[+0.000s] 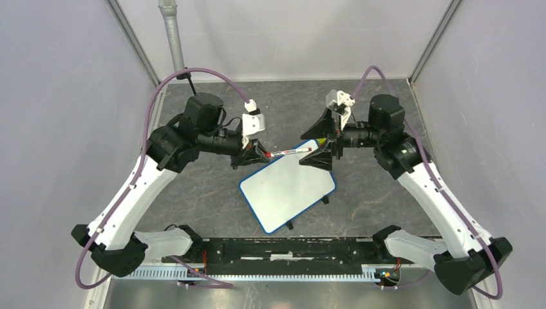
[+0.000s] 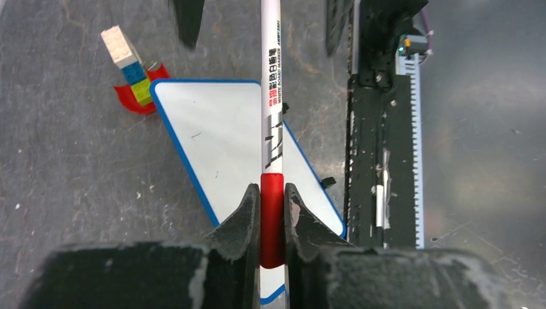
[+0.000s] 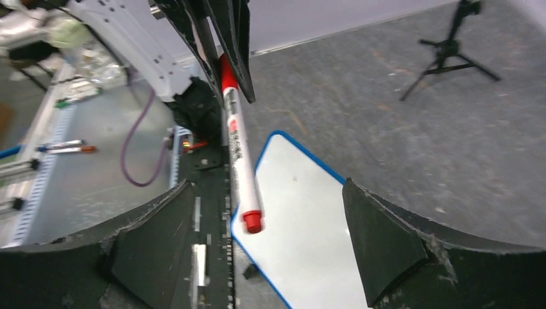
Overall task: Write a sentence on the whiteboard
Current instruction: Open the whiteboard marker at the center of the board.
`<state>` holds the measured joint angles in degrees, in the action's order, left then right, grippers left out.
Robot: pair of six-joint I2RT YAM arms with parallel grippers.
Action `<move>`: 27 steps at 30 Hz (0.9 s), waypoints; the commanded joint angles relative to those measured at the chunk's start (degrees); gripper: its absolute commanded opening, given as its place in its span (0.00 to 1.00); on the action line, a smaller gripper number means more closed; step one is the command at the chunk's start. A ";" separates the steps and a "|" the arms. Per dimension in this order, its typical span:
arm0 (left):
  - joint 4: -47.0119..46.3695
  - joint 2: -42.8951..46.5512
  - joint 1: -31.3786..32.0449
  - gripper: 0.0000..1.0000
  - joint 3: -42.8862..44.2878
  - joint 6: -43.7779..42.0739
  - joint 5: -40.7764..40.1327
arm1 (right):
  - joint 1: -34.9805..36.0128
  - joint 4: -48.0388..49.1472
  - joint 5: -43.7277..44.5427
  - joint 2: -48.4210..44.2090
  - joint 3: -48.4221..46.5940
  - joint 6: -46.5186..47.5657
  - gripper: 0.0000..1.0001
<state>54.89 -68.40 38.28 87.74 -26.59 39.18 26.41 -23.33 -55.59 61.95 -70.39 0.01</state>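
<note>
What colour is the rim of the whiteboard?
The rim of the whiteboard is blue; the left wrist view shows it best.

The whiteboard [image 1: 288,185] has a white face inside a blue rim and lies on a mottled dark grey table [image 1: 212,193]. The marker [image 2: 271,96] is white with red and black print, a red cap and a red end. In the left wrist view, at the board's ten o'clock, a brick stack [image 2: 129,64] runs cream, blue and yellow-green over a red piece.

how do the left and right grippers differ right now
The left gripper is shut on the marker; the right gripper is open. The left's fingers clamp one red end; the right's stand wide on either side of the other end, not touching. Both hang by the whiteboard's far edge, facing each other.
</note>
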 commanded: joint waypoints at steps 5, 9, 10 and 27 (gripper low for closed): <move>-3.71 0.54 -0.84 0.02 -0.58 6.84 5.56 | 2.27 20.80 -8.00 2.03 7.02 -18.09 0.90; -4.09 -0.54 -0.84 0.03 -1.07 7.54 5.65 | 2.40 25.01 -8.36 2.39 7.90 -21.84 0.86; -4.09 -0.87 -0.84 0.02 -1.16 7.43 5.56 | 2.41 26.94 -8.48 2.31 8.62 -23.77 0.85; -7.69 -4.76 -1.35 0.02 -0.56 12.28 4.28 | 2.68 37.19 -8.22 4.10 13.01 -34.45 0.53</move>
<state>49.54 -72.07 37.19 86.15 -16.95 42.68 28.77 11.77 -63.99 66.17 -57.25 -34.33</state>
